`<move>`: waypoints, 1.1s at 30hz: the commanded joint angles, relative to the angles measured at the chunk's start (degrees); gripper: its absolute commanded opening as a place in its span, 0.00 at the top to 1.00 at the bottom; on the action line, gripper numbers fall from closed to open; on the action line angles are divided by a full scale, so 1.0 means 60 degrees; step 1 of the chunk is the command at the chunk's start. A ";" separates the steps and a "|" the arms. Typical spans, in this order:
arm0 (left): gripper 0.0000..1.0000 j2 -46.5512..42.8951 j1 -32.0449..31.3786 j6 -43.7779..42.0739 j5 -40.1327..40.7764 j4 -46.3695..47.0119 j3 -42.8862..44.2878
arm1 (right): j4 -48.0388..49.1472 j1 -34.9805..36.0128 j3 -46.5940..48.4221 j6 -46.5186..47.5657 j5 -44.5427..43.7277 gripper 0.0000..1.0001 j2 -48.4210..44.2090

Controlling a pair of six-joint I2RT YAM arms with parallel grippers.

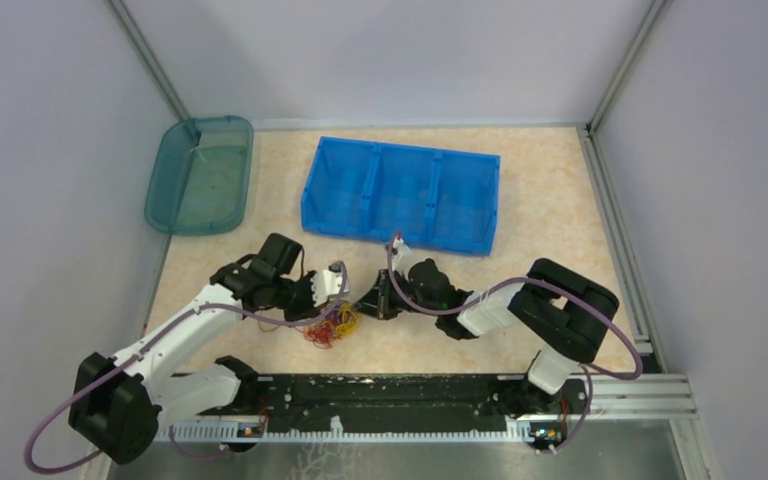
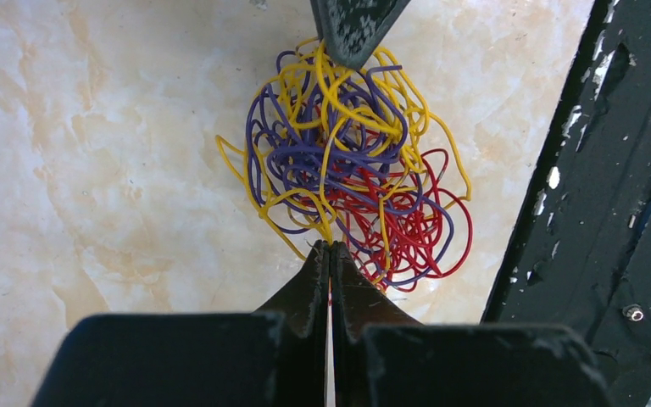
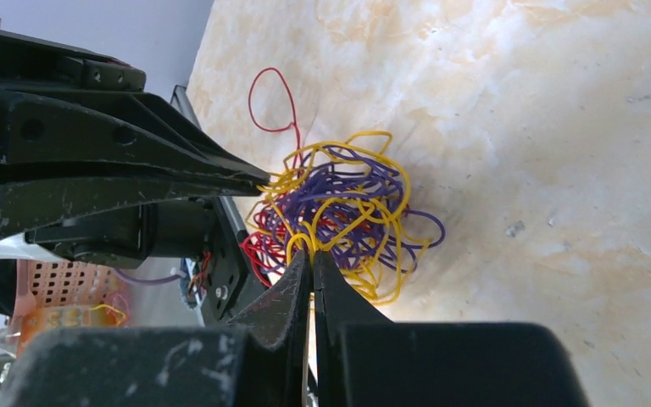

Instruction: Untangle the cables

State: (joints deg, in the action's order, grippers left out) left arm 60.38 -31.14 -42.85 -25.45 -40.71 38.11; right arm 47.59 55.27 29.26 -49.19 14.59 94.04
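The cables (image 2: 347, 170) form one loose, curly ball of thin yellow, purple and red wire (red bunched mostly on one side), lying on the worktop (image 2: 93, 127). One red loop sticks out, seemingly lifted clear.

Bright, even light; soft shadows

The marbled table (image 1: 560, 210) carries a blue bin (image 1: 400, 232) by its far edge, a teal tray (image 1: 200, 180) in its far-left corner and tangled cables (image 1: 332, 326) toward the near edge.
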 commanded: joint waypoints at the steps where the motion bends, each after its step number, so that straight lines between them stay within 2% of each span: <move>1: 1.00 -0.0244 -0.0033 0.0066 0.0691 -0.0309 0.0303 | 0.0252 -0.0327 -0.0234 -0.0064 -0.0030 1.00 -0.0685; 4: 1.00 -0.0461 0.0011 0.0007 0.1439 -0.0708 0.1017 | -0.0645 -0.0610 -0.0409 0.0140 -0.0353 1.00 -0.1703; 14: 1.00 -0.1210 0.0179 -0.0563 0.3674 -0.2012 0.3299 | -0.5781 -0.1333 -0.0424 0.1805 -0.2946 1.00 -0.6465; 18: 1.00 -0.1376 0.0207 -0.1367 0.5186 -0.1768 0.3731 | -0.7375 -0.1919 -0.0111 0.2122 -0.3745 1.00 -0.7786; 23: 1.00 -0.1795 0.0647 -0.2884 0.6618 -0.0871 0.3608 | -0.8976 -0.2863 0.0301 0.2346 -0.4217 1.00 -0.8880; 27: 1.00 -0.1926 0.1835 -0.4422 0.7139 -0.0041 0.3616 | -1.0306 -0.3417 0.0855 0.2577 -0.4769 1.00 -0.9323; 33: 1.00 -0.2025 0.4527 -0.6963 0.6798 0.1634 0.2790 | -1.1856 -0.4358 0.1717 0.2840 -0.5920 1.00 -0.9720</move>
State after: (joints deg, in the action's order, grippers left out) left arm 48.90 -11.51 -72.16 13.43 -39.00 57.56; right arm -15.90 32.62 34.17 -34.48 -13.76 37.54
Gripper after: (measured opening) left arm 0.005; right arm 0.010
